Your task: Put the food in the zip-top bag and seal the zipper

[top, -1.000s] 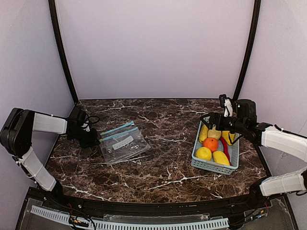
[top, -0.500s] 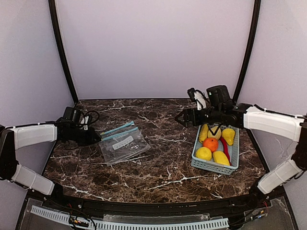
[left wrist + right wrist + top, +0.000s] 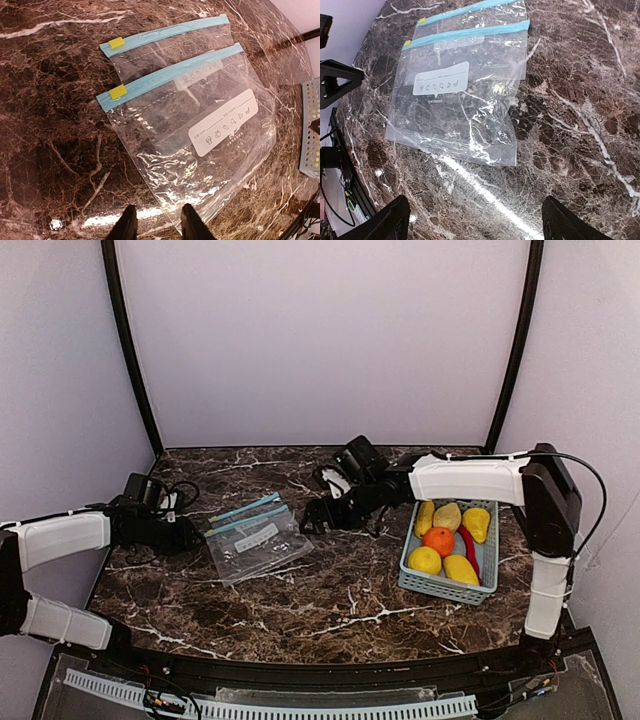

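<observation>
Shows the zip-top bag [image 3: 258, 540] flat on the table [image 3: 340, 600], teal zipper edge toward 11 o'clock, closed end toward 5. Puts the left gripper [image 3: 193, 537] just beside it at 9 o'clock, fingers narrowly parted, and the right gripper [image 3: 308, 523] at 3 o'clock, spread wide and empty. Finds the food [image 3: 438, 540] in the basket [image 3: 440, 588], well apart at 3 o'clock, nearer the right arm.

Lab test booth, plain lilac walls [image 3: 330, 340], black poles [image 3: 128, 350], marbled table [image 3: 340, 585]
</observation>
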You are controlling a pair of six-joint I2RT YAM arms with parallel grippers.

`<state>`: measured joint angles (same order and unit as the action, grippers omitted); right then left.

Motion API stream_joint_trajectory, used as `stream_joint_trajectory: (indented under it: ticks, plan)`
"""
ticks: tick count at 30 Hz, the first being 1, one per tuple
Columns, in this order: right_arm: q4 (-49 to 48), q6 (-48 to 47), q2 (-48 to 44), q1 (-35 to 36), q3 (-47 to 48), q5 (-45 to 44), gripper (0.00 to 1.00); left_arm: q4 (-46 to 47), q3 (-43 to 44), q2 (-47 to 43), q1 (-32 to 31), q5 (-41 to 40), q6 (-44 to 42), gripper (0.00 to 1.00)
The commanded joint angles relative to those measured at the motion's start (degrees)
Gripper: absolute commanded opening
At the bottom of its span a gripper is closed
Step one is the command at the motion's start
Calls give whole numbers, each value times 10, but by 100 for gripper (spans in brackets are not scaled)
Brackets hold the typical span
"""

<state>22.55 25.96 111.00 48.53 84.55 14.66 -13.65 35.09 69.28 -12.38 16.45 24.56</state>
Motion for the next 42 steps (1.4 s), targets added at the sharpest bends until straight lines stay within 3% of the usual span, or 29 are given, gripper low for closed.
stream_joint_trajectory:
  ticks: [1,4,9,14,21,25,30,36,42]
  plan:
    - [54,26,47,-2,33,-3,89,-32,-7,-17,4,-16,13,34]
    - [52,30,66,-2,31,9,88,-20,-14,-17,5,-7,23,41]
    - [4,14,87,-2,24,47,84,55,-37,10,5,60,39,42]
    - [-25,-18,92,-4,3,66,68,119,-57,67,6,156,55,42]
    - [-73,-8,61,-27,-73,86,66,284,-113,99,4,238,145,43]
    - [-85,-3,43,-36,-114,89,67,287,-131,49,-3,205,167,46]
    - [-86,-22,25,-41,-142,83,70,210,-130,-33,-13,117,157,52]
    - [-120,-29,54,-34,-112,147,71,93,-123,-154,-13,5,115,61]
    - [-119,0,86,-21,-59,166,65,47,-125,-177,-13,-33,106,69]
